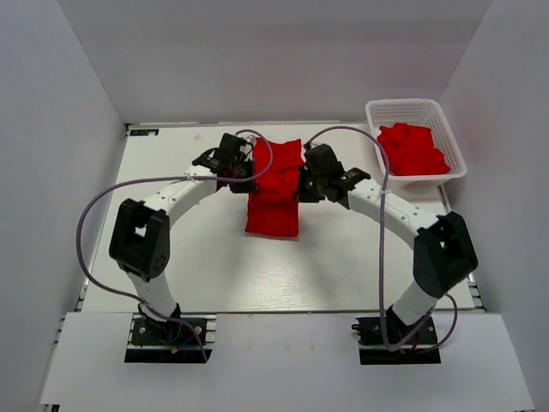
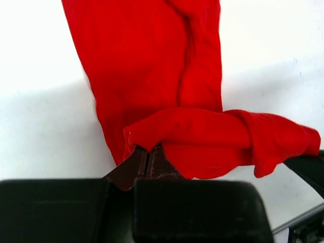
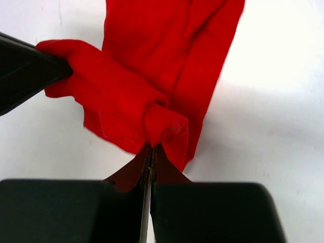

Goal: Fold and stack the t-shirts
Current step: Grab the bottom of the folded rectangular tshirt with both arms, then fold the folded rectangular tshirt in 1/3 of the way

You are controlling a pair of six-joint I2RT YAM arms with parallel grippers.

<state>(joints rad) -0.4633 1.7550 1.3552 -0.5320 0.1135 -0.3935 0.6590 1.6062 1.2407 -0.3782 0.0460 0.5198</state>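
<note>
left fingers (image 2: 146,163) pinched shut on shirt (image 1: 274,184) edge, right fingers (image 3: 150,158) same, opposite side. shirt hangs between them over worktop (image 1: 214,266). more shirts (image 1: 413,148) heaped in basket (image 1: 405,106), far right.

Red t-shirt (image 1: 274,193) pinched between left claw (image 1: 244,170) and right claw (image 1: 304,182), more red shirts (image 1: 412,148) in white basket (image 1: 407,109)

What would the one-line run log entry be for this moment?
phase: folding | left gripper: shut on t-shirt | right gripper: shut on t-shirt | basket: red cloth inside
</note>
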